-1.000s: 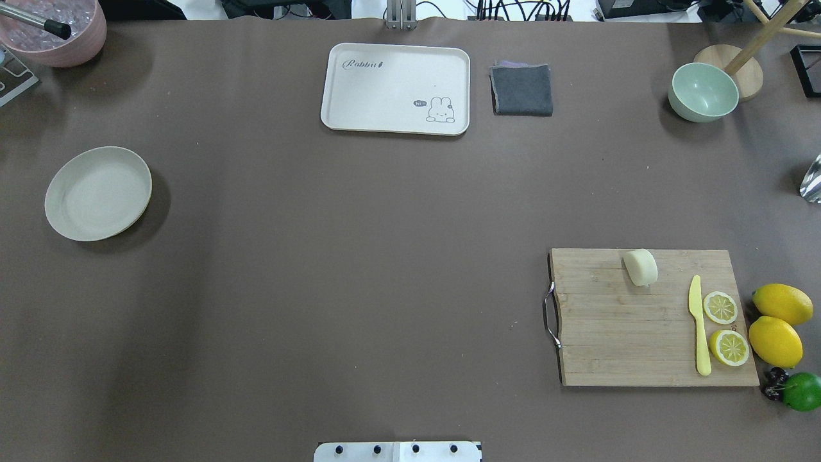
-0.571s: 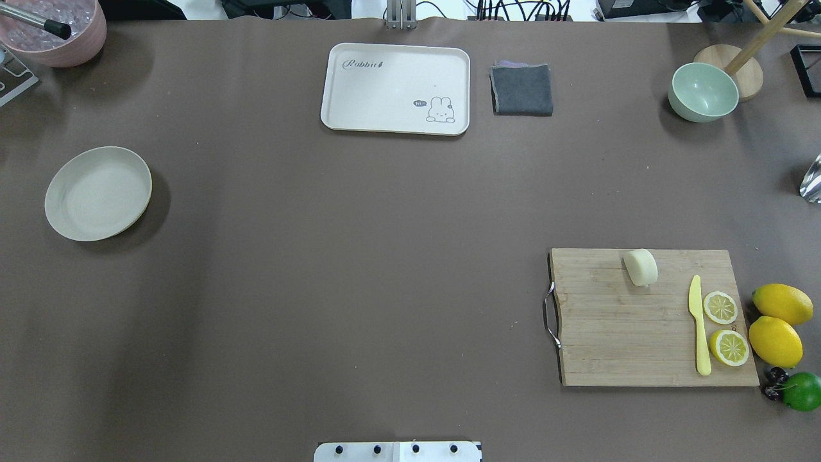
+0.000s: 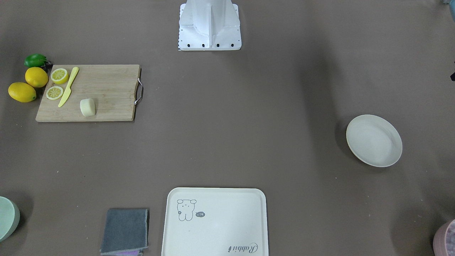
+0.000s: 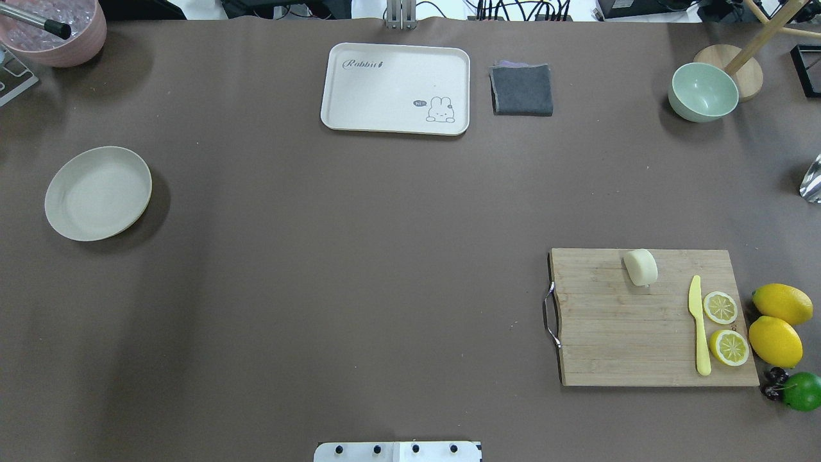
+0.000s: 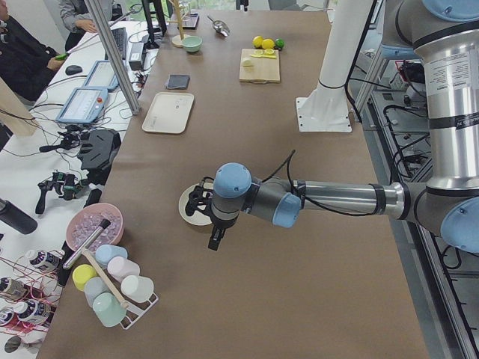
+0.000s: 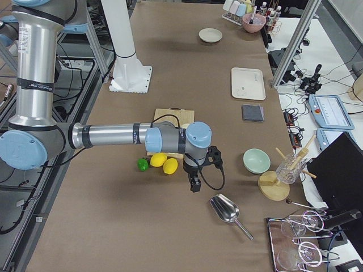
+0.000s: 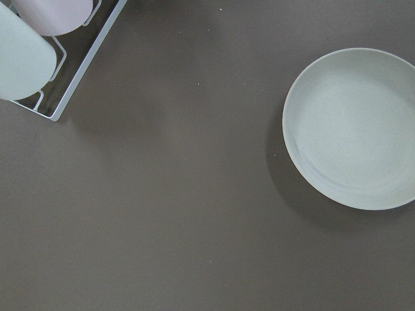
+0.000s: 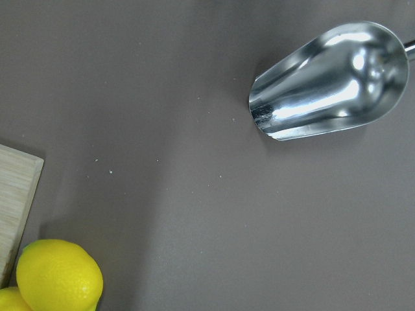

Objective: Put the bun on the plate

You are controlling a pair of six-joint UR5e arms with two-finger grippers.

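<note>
The bun is a pale cream lump lying on the far part of a wooden cutting board; the front-facing view also has the bun. An off-white round plate sits bare at the table's left and fills the right of the left wrist view as the plate. My left gripper hangs just beside the plate, seen only from the side, so I cannot tell its state. My right gripper hovers past the lemons, far from the bun, state also unclear.
A yellow knife, two lemon slices, whole lemons and a lime crowd the board's right. A cream tray, grey cloth and green bowl line the far edge. A metal scoop lies below the right wrist.
</note>
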